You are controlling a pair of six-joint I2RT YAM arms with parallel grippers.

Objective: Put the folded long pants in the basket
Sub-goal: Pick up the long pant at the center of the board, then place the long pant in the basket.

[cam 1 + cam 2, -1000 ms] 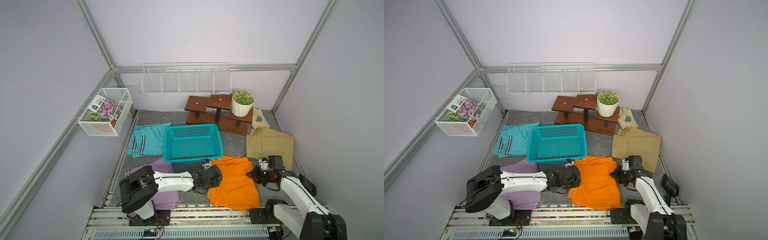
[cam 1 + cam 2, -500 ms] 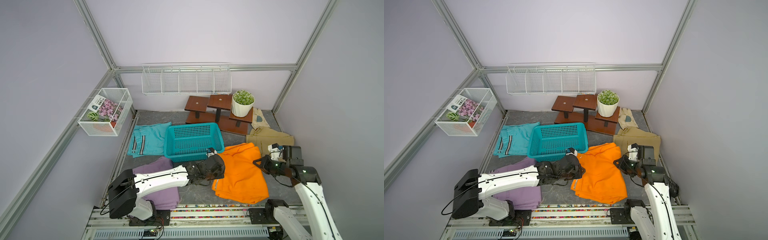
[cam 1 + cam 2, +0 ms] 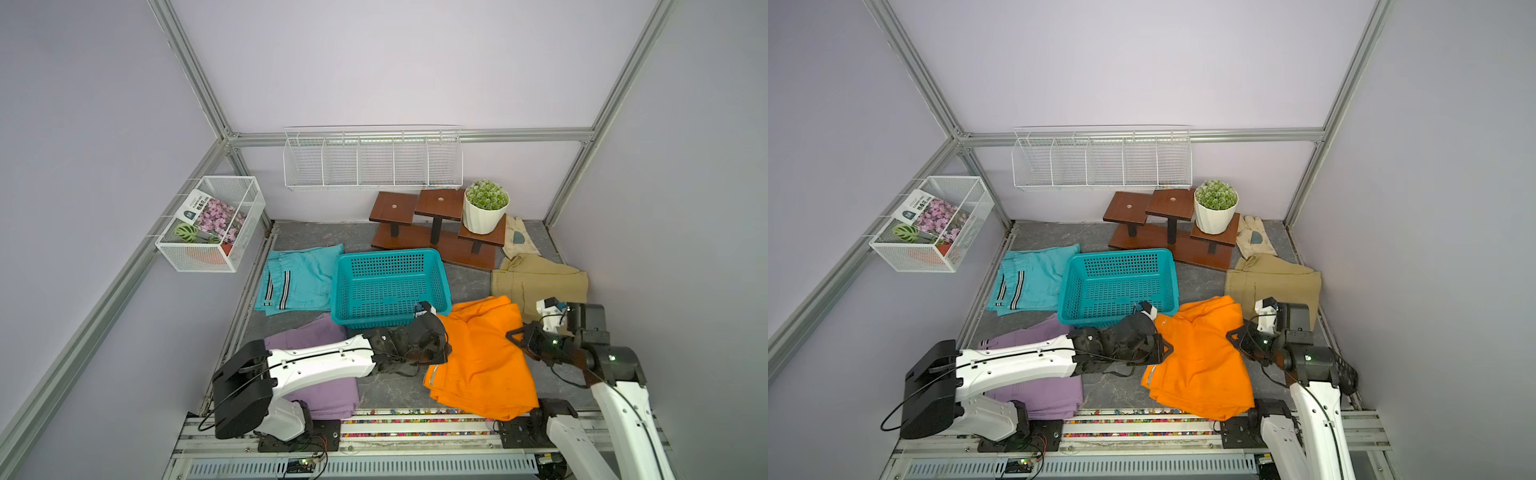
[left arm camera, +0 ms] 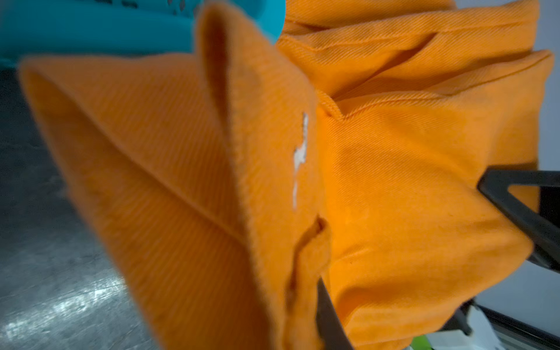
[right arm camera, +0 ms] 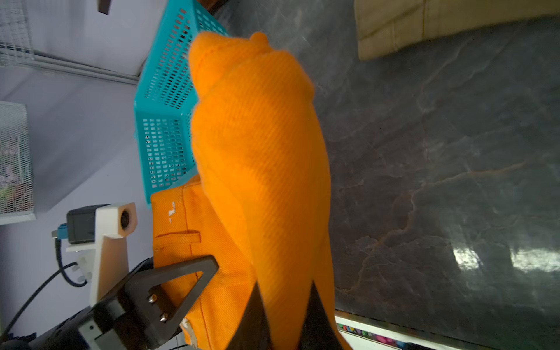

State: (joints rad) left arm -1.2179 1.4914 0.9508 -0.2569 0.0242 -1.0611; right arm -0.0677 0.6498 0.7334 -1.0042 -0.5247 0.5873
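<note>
Orange pants (image 3: 478,365), pinched by the left pincer (image 3: 444,352) and the right pincer (image 3: 514,335), hang beside the basket (image 3: 374,318), outside it.

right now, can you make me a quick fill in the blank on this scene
The left gripper and right gripper both pinch the folded pants coloured ____.
The basket is ____.
The khaki pants lie on the robot's ____ side of the basket.
Missing: orange; empty; right

walls (image 3: 374,62) lilac | floor (image 3: 316,237) grey, seemingly marbled | wooden stand (image 3: 395,205) at back
</note>
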